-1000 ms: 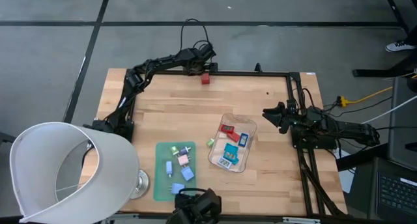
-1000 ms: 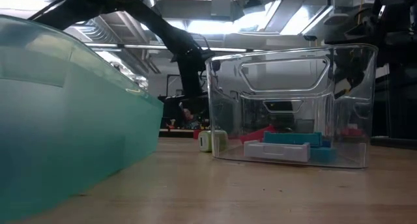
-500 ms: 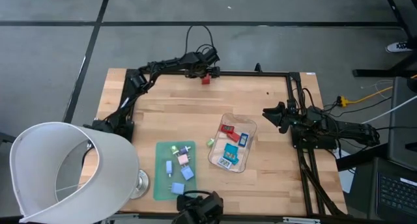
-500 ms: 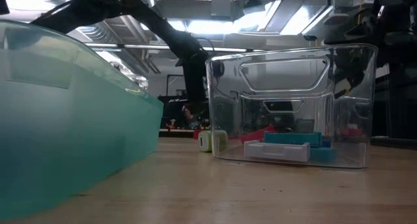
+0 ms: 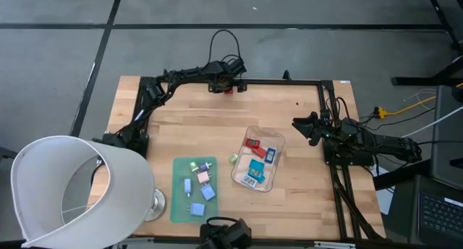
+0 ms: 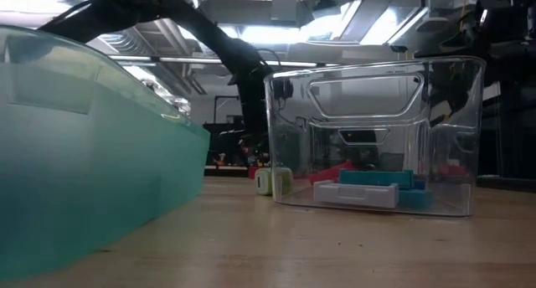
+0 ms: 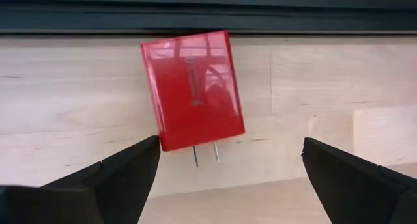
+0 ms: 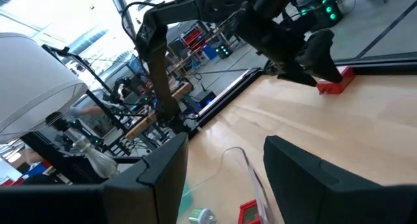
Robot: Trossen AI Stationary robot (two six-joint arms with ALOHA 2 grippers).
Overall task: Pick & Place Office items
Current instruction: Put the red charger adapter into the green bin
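Observation:
A red blocky piece [image 7: 193, 88] with two metal prongs lies flat on the wood next to the black rail at the table's far edge [image 5: 230, 88]. My left gripper [image 7: 229, 146] hovers over it, open, one finger on each side and clear of it. My right gripper [image 8: 225, 152] waits open at the table's right side [image 5: 304, 126]. The clear tray [image 5: 269, 178] holds red, blue and teal pieces. Several small pieces lie in the green bin [image 5: 179, 205]. A light green piece [image 5: 234, 159] sits on the wood between bin and tray.
A large white lampshade [image 5: 72, 191] and its glass base [image 5: 155, 202] fill the near left corner. A black rail [image 7: 208, 15] runs along the far edge just behind the red piece. Bare wood lies between the red piece and the tray.
My left gripper has moved a little toward the table's right and down onto the red piece at the far edge, so that it now stands over it. The red piece and my right arm have stayed where they were.

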